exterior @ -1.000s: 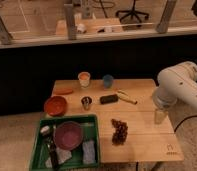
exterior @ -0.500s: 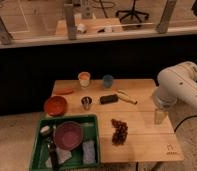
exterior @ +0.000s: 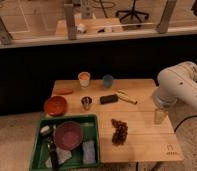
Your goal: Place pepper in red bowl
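Pale gripper (exterior: pixel 159 116) at the right of the frame, pointing down over the right-hand edge of the wooden table (exterior: pixel 142 145). Whether it is spread or closed cannot be told. Above it, the thick white arm (exterior: pixel 181 87) bends up and out toward the right border.

Nearest the gripper, to its lower left, a dark bunch of grapes (exterior: pixel 120 131) lies on the table top. To the upper left of the gripper, near the middle of the table, a yellowish stick (exterior: pixel 126 96) lies at a slant, with a black block (exterior: pixel 109 99) just beside its left end. A small metal cup (exterior: pixel 86 103) stands left of the block. Along the far edge of the table stand a blue cup (exterior: pixel 108 80) and, to its left, a pale cup (exterior: pixel 84 78) with an orange inside.

The pepper (exterior: pixel 63 91) lies flat on the table near its upper left corner, left of the pale cup and well apart from the gripper. The red bowl (exterior: pixel 55 105) sits just below the pepper at the left edge of the table, upright. Pepper and bowl are near each other, and the pepper is outside the bowl.

At the lower left of the frame a green tray (exterior: pixel 94 142) overlaps the front left corner of the table. It holds a maroon bowl (exterior: pixel 68 135), a grey sponge (exterior: pixel 89 151) to the right below that bowl, and a small white object (exterior: pixel 45 130) at the upper left of the tray.
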You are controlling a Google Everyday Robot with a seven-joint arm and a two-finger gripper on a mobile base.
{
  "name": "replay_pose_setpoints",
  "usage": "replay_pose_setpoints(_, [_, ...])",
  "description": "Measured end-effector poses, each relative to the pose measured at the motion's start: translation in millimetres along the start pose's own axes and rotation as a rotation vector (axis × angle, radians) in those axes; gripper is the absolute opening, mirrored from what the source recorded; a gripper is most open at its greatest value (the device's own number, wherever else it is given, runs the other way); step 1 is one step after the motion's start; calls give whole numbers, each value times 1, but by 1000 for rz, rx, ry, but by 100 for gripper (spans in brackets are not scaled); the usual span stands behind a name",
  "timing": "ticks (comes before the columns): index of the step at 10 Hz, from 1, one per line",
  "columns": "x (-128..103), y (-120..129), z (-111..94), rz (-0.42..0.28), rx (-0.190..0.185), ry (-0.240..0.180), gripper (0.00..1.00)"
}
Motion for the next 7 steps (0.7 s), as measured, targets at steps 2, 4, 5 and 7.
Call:
replay_pose_setpoints(2, [-17,-22,-1,-72,38,-42,80])
replay_pose_setpoints(4, [-43,-59,0,-153,76,-67,80])
replay_pose_setpoints(5, [-65,-79,0,-199,95,-81,80])
replay_pose_setpoints(7, [-109,-106,0,-270,117,-100,80])
